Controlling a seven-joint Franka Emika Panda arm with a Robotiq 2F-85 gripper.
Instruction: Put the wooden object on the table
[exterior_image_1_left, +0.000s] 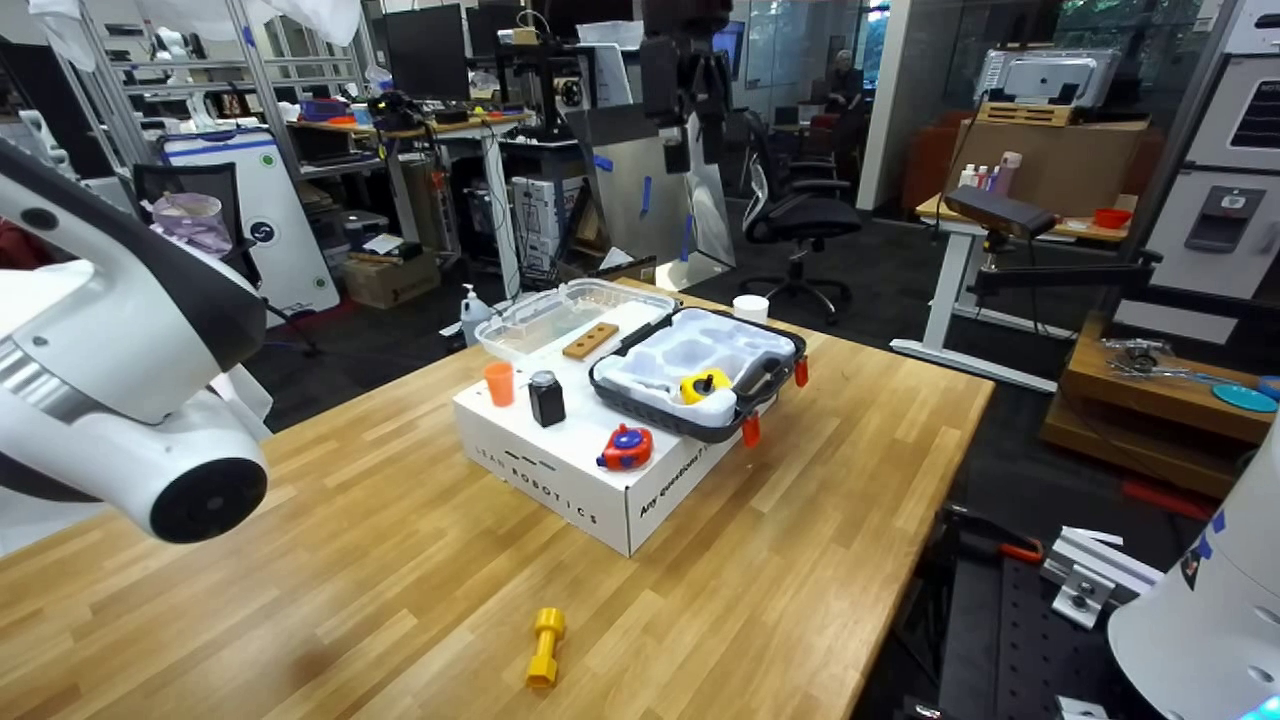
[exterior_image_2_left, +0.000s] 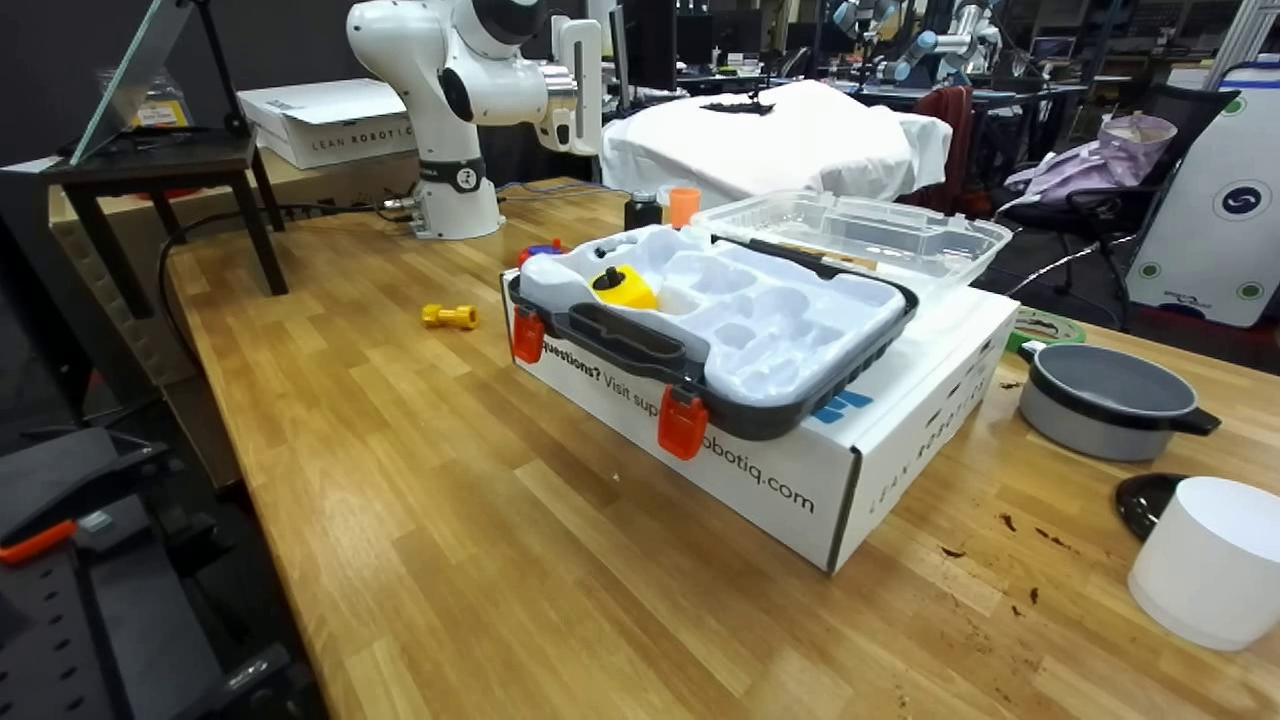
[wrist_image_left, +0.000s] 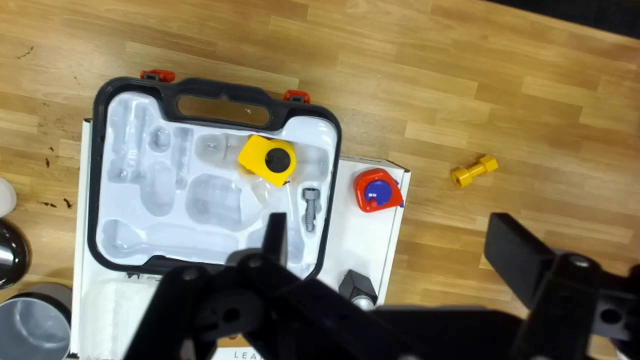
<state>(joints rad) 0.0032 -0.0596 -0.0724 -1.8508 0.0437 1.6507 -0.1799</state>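
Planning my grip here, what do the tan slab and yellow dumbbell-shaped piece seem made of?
The tan slab: probably wood, matt-looking, by its warm colour; grain isn't clear. The yellow dumbbell-shaped piece: likely smooth plastic, perhaps slightly glossy, by its even, bright colour.

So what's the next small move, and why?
Probably shift the open gripper over the wooden object before lowering: in the wrist view an edge of the white box shows between the fingertips, while in an exterior view the wooden object lies well in from that edge.
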